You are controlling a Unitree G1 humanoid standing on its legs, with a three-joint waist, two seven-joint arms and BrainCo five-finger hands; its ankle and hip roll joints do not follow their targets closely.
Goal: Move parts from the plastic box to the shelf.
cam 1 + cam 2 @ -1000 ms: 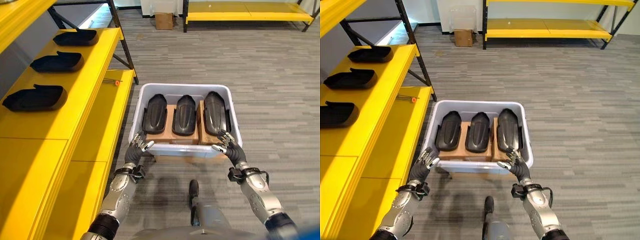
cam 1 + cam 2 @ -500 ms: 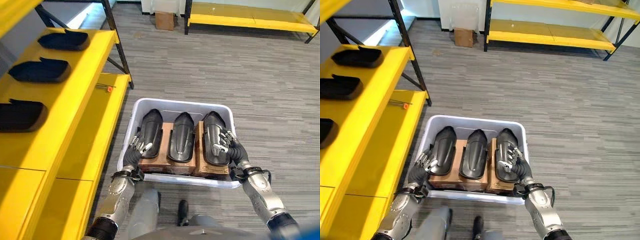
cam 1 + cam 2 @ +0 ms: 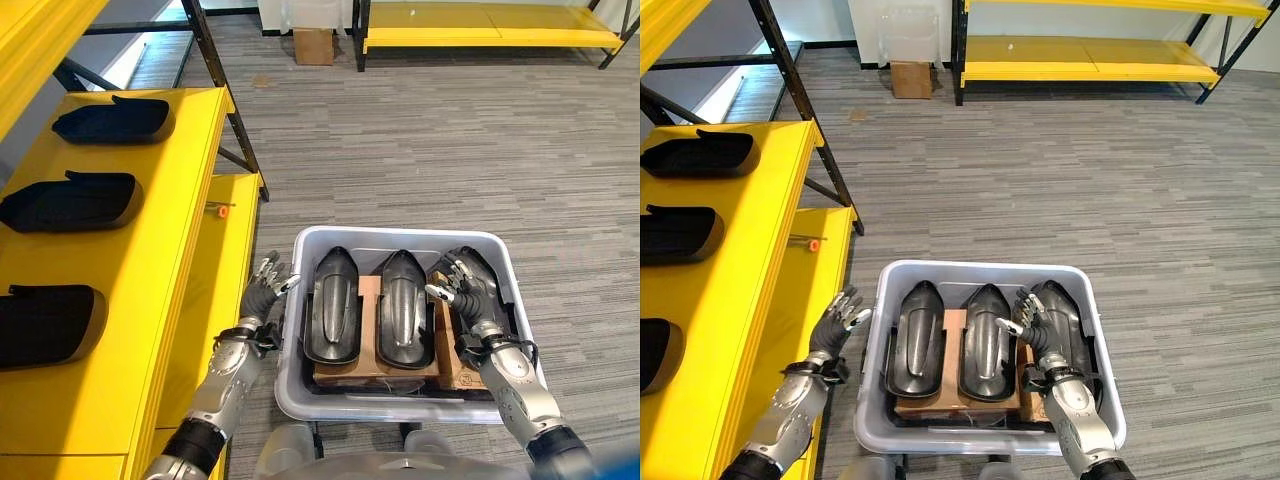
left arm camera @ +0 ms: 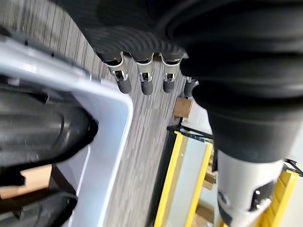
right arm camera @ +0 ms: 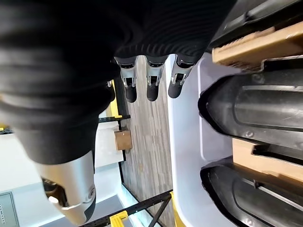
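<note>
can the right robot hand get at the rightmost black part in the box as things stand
Probably yes. The right robot hand hovers open just over the rightmost black part, which lies uncovered in the plastic box with nothing above it.

No text, label or number can be read anywhere — not on the plastic box (image 3: 400,408), not on the black parts (image 3: 333,316) in it, not on the brown cardboard (image 3: 368,300) beneath them, and not on the yellow shelf (image 3: 165,260) at the left.
</note>
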